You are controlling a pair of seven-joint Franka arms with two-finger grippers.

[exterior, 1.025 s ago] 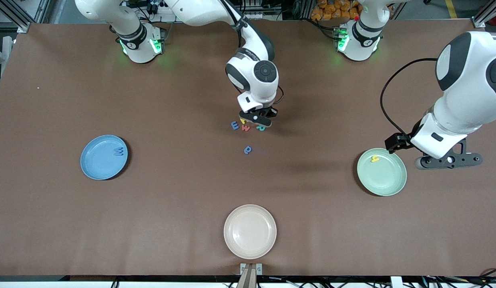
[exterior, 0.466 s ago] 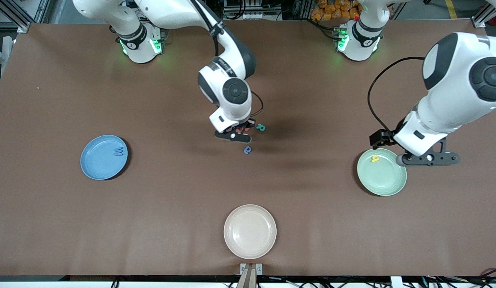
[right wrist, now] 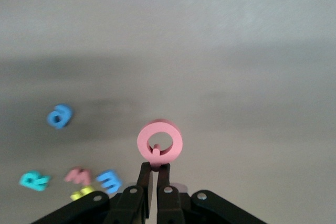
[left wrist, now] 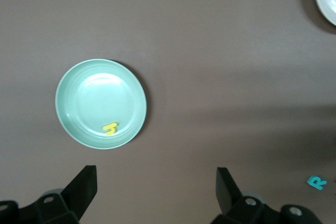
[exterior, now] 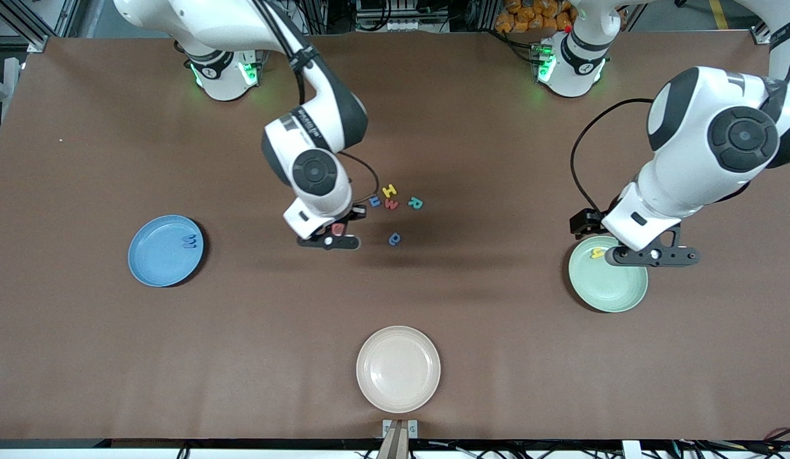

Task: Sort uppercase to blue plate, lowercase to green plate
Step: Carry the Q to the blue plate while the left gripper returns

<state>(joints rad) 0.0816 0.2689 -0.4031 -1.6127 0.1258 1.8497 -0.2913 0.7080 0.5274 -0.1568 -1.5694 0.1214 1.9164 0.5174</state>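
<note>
Cream-white plate point(exterior: 398, 369) sits nearest the front camera, well apart from both grippers and bare. Up the table, the right gripper point(exterior: 331, 237) hangs over bare brown table point(exterior: 254, 319) with its fingers pinched tight on the red Q point(right wrist: 159, 141), the ring standing clear of the tips in the right wrist view. Just beside that gripper, toward the left arm's end, lies the blue a point(exterior: 395, 239), alone. A little farther from the camera than the gripper sits the small cluster: blue e point(exterior: 375, 201), red m point(exterior: 391, 204), green R point(exterior: 415, 203) in a rough row, and the yellow H point(exterior: 389, 190) just past them; whether the e and the m touch is hard to say from here. Away toward the right arm's end, well apart from the gripper, the blue plate point(exterior: 166, 250) carries the blue W point(exterior: 189, 241) near its rim. At the left arm's end, the left gripper point(exterior: 653, 255) hovers over the rim of the green plate point(exterior: 608, 280), fingers spread wide with nothing between them. The yellow h point(exterior: 597, 253) lies in that plate near its rim, just beside the gripper's dark fingers point(left wrist: 79, 187)
</note>
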